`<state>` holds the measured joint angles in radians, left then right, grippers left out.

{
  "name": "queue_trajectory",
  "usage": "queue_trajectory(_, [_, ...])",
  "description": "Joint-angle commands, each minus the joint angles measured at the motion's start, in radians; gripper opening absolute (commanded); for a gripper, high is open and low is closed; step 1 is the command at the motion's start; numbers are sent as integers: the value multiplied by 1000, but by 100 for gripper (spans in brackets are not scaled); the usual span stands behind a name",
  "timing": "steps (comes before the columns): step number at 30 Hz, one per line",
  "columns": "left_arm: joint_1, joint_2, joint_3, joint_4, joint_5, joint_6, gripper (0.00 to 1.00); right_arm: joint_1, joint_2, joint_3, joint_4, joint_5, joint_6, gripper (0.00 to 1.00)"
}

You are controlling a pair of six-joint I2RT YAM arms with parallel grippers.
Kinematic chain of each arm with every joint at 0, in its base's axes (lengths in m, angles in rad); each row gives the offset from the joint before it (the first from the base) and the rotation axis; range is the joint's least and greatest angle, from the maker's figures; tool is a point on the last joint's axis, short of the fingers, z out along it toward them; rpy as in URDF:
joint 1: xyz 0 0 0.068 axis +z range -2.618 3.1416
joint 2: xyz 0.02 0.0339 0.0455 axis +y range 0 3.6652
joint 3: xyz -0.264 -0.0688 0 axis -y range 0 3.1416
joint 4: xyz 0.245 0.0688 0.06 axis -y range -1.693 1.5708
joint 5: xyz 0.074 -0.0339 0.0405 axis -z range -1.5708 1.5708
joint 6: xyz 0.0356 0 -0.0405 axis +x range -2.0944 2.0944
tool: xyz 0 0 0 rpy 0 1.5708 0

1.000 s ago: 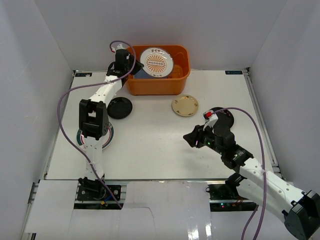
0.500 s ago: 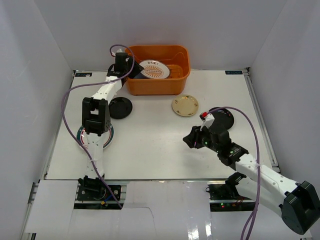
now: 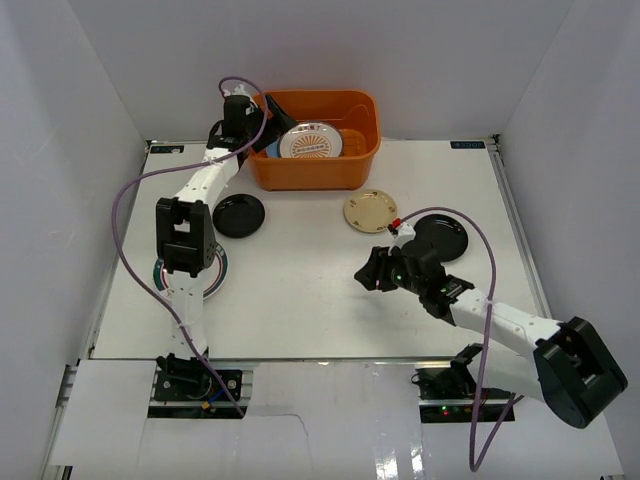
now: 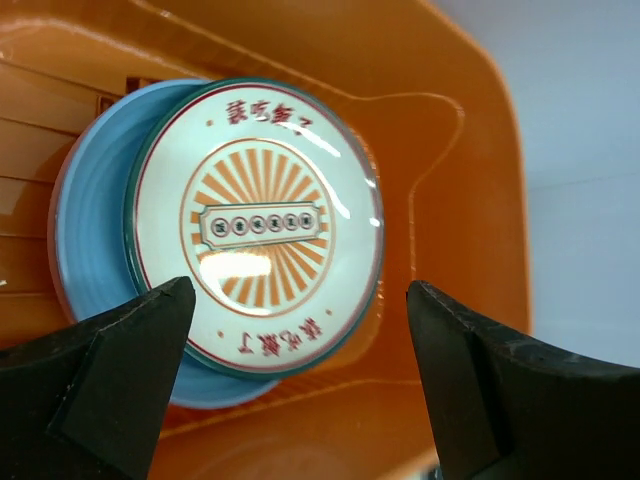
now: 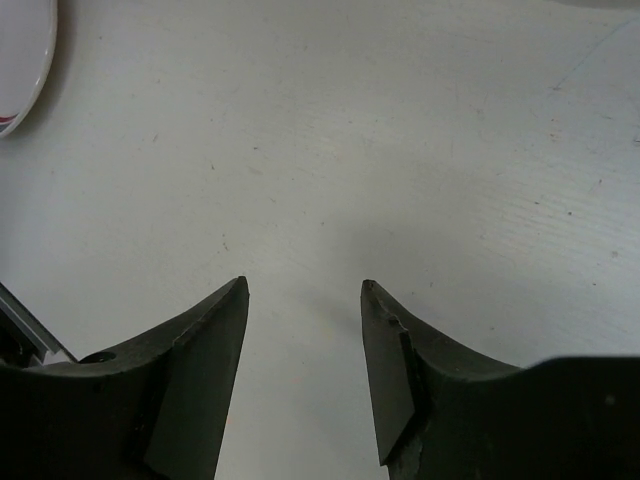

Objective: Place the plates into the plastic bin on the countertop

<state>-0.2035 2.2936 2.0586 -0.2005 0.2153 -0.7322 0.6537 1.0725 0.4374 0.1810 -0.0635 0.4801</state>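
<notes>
Left gripper, jaws wide apart and empty, above the sunburst plate, which rests on a blue plate in the bin at the countertop's far edge. Right gripper, jaws apart and empty, above mid-countertop. A black plate and a tan plate lie before the bin.

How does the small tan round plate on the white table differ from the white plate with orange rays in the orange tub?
Place: the small tan plate lies alone on the white countertop; the white sunburst plate lies in the orange plastic bin, on a blue plate. Look: the tan plate is nearly plain; the sunburst plate has orange rays, red characters and a dark rim. Both are round and shallow.
</notes>
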Motion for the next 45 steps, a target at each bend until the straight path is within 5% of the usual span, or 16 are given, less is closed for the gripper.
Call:
queue_trajectory(1, [7, -251, -33, 30, 41, 68, 98, -5, 94, 40, 152, -44, 95, 56])
queue_trajectory(6, [1, -477, -237, 50, 50, 111, 98, 17, 233, 79, 279, -99, 175, 60])
queue_trajectory(13, [-30, -945, -731, 105, 50, 160, 98, 127, 528, 260, 402, -104, 268, 63])
queue_trajectory(21, [-40, -1393, -1113, -71, -23, 240, 98, 273, 840, 547, 465, -88, 391, 63])
queue_trajectory(29, [-74, -1660, -1230, -254, -197, 343, 98, 365, 1089, 812, 448, -53, 478, 59])
queue_trajectory(45, [-211, -1801, -1362, -240, -375, 344, 98, 399, 1411, 1175, 371, -36, 637, 43])
